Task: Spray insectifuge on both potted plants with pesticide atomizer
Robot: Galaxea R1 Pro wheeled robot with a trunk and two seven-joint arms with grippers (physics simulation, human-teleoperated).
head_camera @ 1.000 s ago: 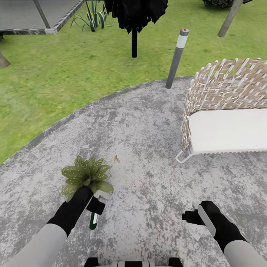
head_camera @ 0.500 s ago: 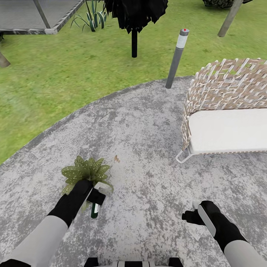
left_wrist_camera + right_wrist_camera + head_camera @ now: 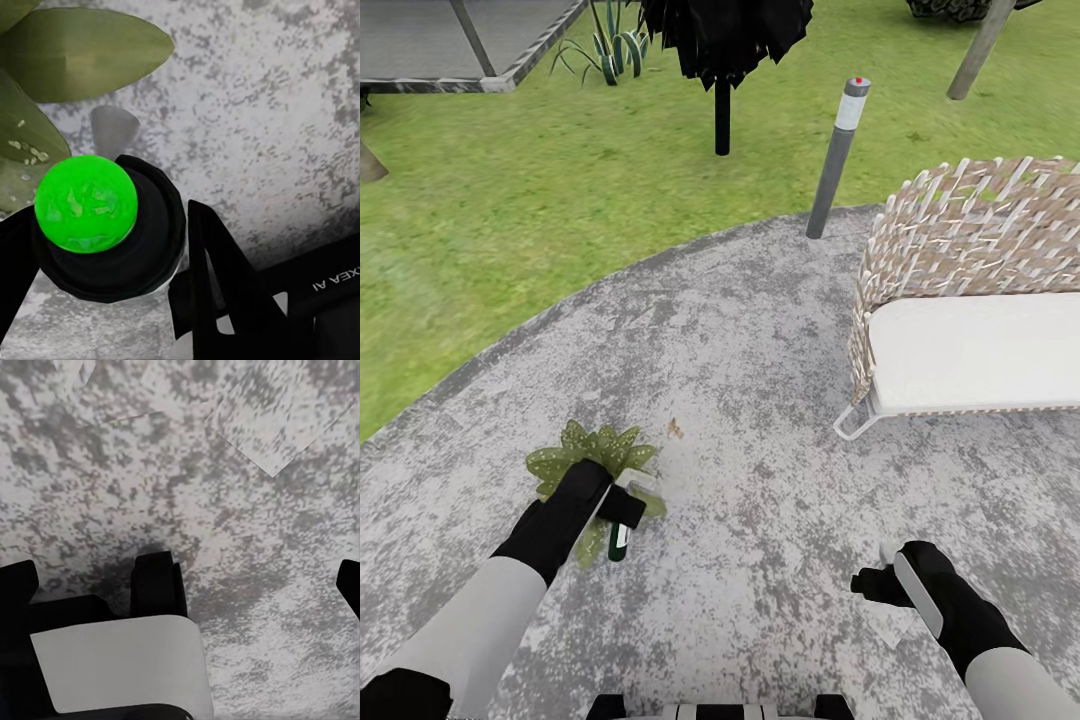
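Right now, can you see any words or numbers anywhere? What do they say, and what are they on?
"XEA AI", white letters cut off at the picture's edge, on the black left gripper body in the left wrist view.
The atomizer has a white label: too small to read.
The lamp has a red dot on top, no words.

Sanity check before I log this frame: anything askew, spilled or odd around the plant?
Nothing spilled or damaged. One thing to note: the pesticide atomizer hangs from the left gripper right over the potted plant, its leaves partly under the arm. The right gripper holds nothing above the stone patio.
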